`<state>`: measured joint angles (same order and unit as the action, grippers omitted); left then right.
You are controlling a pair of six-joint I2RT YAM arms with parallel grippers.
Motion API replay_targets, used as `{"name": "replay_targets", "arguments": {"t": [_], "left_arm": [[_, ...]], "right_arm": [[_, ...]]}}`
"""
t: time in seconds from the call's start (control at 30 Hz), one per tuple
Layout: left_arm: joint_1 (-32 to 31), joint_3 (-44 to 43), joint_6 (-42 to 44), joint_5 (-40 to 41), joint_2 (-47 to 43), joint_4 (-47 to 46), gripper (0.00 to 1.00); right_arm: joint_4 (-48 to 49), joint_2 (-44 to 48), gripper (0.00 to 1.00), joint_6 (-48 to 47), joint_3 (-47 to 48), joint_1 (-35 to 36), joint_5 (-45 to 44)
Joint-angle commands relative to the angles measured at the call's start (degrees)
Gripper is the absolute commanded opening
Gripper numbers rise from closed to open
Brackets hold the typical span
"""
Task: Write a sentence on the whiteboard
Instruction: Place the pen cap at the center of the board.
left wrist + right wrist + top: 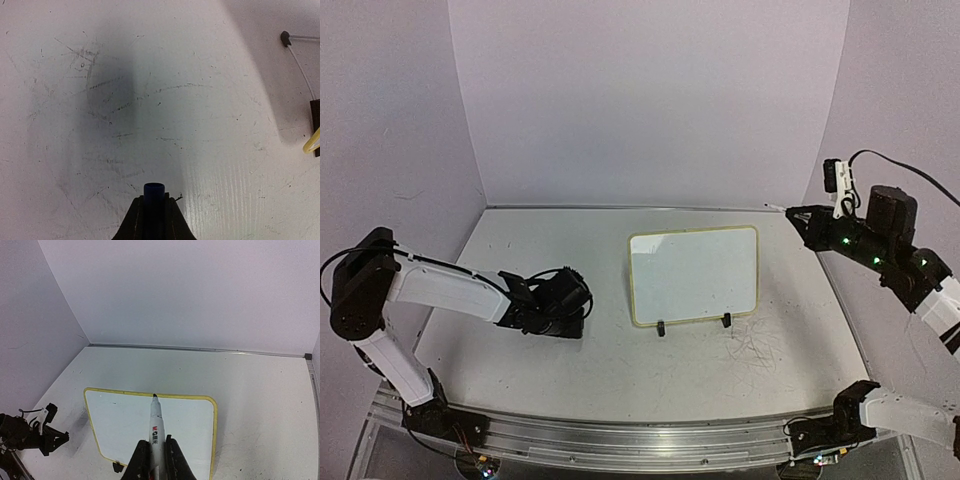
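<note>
The whiteboard stands upright in the middle of the table, yellow-framed, its two black clips on the bottom edge. Its surface is plain white and no sentence shows on it. My right gripper hangs high at the back right, off the board's top right corner, shut on a white marker whose bare black tip points toward the board's top edge. My left gripper sits low over the table just left of the board. It is shut on a blue marker cap.
Grey scribbles mark the tabletop near the board's right clip, and more scuffs lie under the left gripper. White walls close the back and sides. An aluminium rail runs along the near edge.
</note>
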<state>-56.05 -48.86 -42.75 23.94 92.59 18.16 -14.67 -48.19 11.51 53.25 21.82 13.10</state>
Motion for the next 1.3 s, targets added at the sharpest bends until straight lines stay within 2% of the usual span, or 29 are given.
{"name": "replay_targets", "arguments": {"t": [0.0,0.3,0.73,1.07,1.27], "left_arm": [[-0.1,-1.2,0.0,2.9,0.3,2.0,0.00],[-0.1,0.1,-0.4,7.3,2.0,2.0,0.07],[-0.1,0.8,-3.4,7.8,3.1,0.8,0.11],[-0.1,1.3,-3.4,7.8,2.0,0.7,0.28],[-0.1,1.3,-1.8,8.5,-1.8,0.7,0.39]], "right_arm": [[3.0,0.5,0.00,0.7,1.7,0.0,0.1],[4.3,1.2,0.00,5.9,0.4,0.0,-0.4],[0.4,-2.1,0.00,3.2,3.5,0.1,-2.2],[0.2,-1.7,0.00,2.6,2.4,0.1,-2.4],[-0.4,-1.1,0.00,2.8,0.8,0.0,-1.8]]}}
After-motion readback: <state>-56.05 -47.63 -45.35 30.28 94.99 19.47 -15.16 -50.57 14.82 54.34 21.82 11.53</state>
